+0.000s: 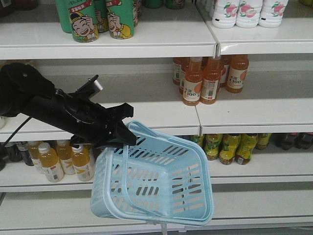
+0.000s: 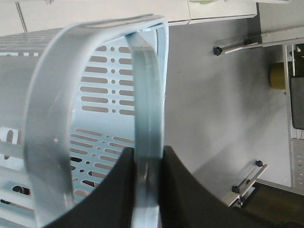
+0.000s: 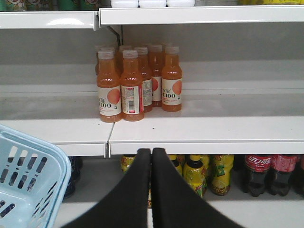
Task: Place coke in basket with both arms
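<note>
The light blue basket (image 1: 161, 183) hangs tilted in front of the shelves, with my left gripper (image 1: 126, 138) shut on one of its swing handles (image 2: 145, 95). In the left wrist view the black jaws of that left gripper (image 2: 148, 153) clamp the handle, and the basket's slotted wall (image 2: 104, 90) lies behind it. Coke bottles (image 3: 259, 172) with red wraps stand on the lower shelf, right of my right gripper (image 3: 151, 152) and below it. That gripper is shut and holds nothing. It hovers level with the shelf edge, and the basket's corner (image 3: 28, 175) is to its left.
Orange-drink bottles (image 3: 133, 83) stand clustered on the middle shelf (image 3: 204, 128). Yellow-labelled bottles (image 3: 194, 175) fill the lower shelf just behind my right gripper. Green cans (image 1: 85, 19) and white bottles (image 1: 247, 12) stand on the top shelf. More juice bottles (image 1: 51, 161) stand at lower left.
</note>
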Available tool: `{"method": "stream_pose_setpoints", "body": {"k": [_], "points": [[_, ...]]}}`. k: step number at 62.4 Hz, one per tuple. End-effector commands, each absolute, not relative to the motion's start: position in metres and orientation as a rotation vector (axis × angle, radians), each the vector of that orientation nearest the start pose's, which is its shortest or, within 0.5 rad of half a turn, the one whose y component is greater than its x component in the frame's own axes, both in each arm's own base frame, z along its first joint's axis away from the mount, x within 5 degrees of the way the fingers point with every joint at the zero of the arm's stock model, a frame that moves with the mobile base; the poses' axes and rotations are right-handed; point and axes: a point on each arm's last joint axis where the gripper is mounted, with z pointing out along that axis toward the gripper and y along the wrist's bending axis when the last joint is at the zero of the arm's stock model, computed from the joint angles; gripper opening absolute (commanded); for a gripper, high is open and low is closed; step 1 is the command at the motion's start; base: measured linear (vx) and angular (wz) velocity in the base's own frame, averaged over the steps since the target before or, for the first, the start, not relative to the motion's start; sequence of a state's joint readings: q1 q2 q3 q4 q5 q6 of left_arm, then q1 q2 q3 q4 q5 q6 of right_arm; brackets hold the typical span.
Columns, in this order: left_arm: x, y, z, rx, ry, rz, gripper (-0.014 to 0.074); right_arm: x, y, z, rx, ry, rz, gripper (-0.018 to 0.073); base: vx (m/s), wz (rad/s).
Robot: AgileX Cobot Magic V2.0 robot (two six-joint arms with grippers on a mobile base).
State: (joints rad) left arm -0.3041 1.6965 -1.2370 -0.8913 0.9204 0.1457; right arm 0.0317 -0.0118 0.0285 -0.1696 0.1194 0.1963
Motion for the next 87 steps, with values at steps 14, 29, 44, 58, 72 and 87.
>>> {"method": "stream_pose_setpoints", "body": {"k": [14,29,44,58,72,87], "points": [[0.3131,-0.1626,0.2937,-0.17,2.644,-1.269,-0.0005,0.0567,0.0006,0.1943,0.005,1.553,0.031,-0.001,0.0,0.0],[0.313,-0.1626,0.2937,-0.202,2.65,-1.277,-0.0005,0.0567,0.0006,0.1943,0.005,1.553,0.031,-0.001,0.0,0.0],[0.3098,-0.1633,0.2934,-0.203,2.684,-1.298,-0.0005,0.0567,0.0006,0.1943,0.005,1.553,0.031,-0.001,0.0,0.0],[0.3092,-0.1634,0.2934,-0.2,2.689,-1.301,-0.0005,0.0567,0.0006,0.1943,0.005,1.553,0.031,-0.001,0.0,0.0],[0.3093,-0.1634,0.2934,-0.2,2.688,-1.301,-0.0005,0.0567,0.0006,0.1943,0.005,1.553,0.031,-0.001,0.0,0.0],[0.3093,-0.1634,0.2934,-0.2,2.688,-1.301,-0.0005,0.0567,0.0006,0.1943,0.005,1.553,0.031,-0.001,0.0,0.0]]}}
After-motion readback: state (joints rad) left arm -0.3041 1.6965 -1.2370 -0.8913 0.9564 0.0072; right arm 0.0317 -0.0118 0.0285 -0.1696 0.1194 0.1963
